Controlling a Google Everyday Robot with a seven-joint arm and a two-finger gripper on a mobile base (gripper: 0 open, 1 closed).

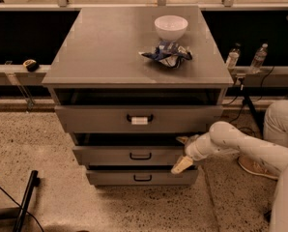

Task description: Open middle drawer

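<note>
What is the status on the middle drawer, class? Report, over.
Gripper open, fingers above and below the middle drawer at its right end. Drawer not pulled open yet, handle untouched. Nothing blocking its front.

Grey cabinet (110, 57), 3 grey drawers (95, 119); the middle drawer (105, 155) has a black handle (140, 155). The cream-fingered gripper (182, 152), on a white arm (240, 146), sits at its right end. White bowl (171, 27), blue-and-white wrapper (167, 53), speckled beige floor (37, 144).
</note>
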